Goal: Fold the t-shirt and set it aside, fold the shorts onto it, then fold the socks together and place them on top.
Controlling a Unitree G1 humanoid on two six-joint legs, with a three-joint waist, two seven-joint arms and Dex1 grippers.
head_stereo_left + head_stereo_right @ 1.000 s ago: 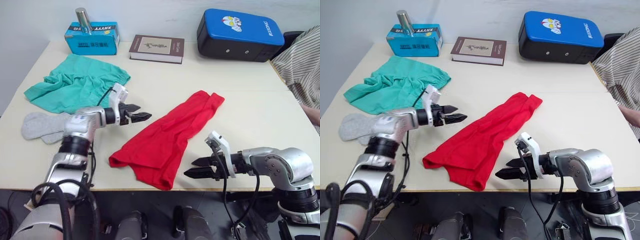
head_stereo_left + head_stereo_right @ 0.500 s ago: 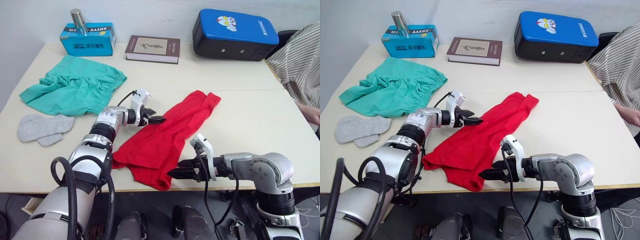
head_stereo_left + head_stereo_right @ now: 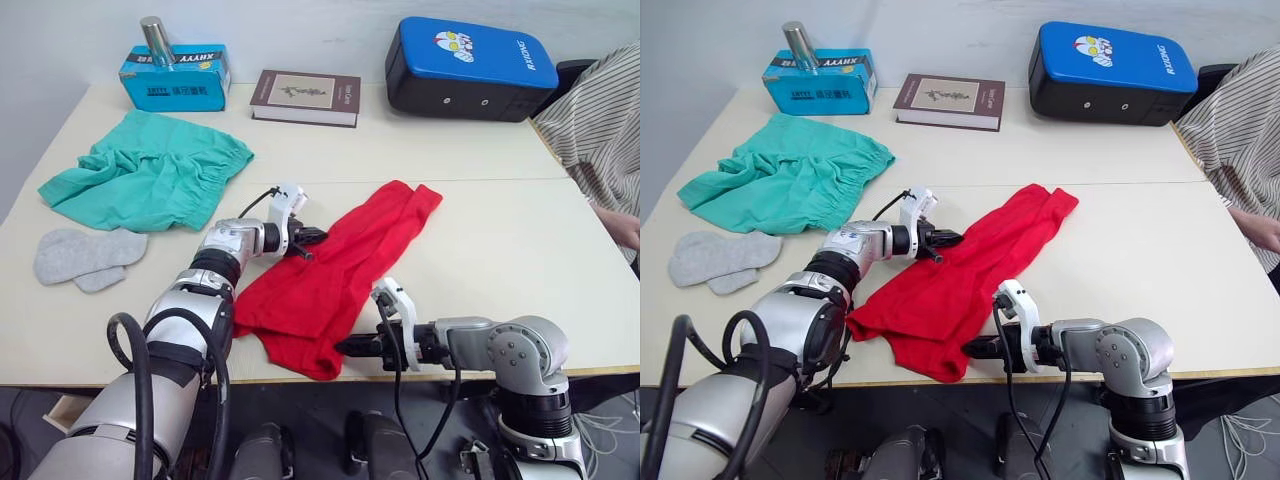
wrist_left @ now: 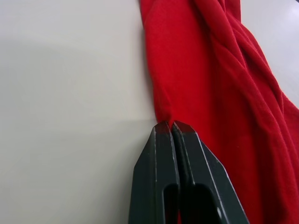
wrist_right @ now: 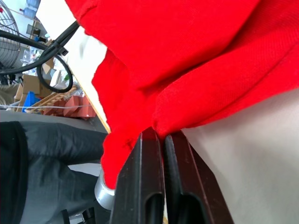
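Both claws are now closing in from open: left claw (image 3: 308,238) and right claw (image 3: 345,347) are pinching the t-shirt (image 3: 330,270) edges; thin grips risk slipping off the surface (image 3: 500,240).

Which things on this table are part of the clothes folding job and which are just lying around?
For the job: crumpled red cotton t-shirt, pinched by both grippers; teal-green fabric shorts; pair of light grey ankle socks.

Lying about: blue tissue box with a metal cylinder on it; brown hardcover book; blue padded case.
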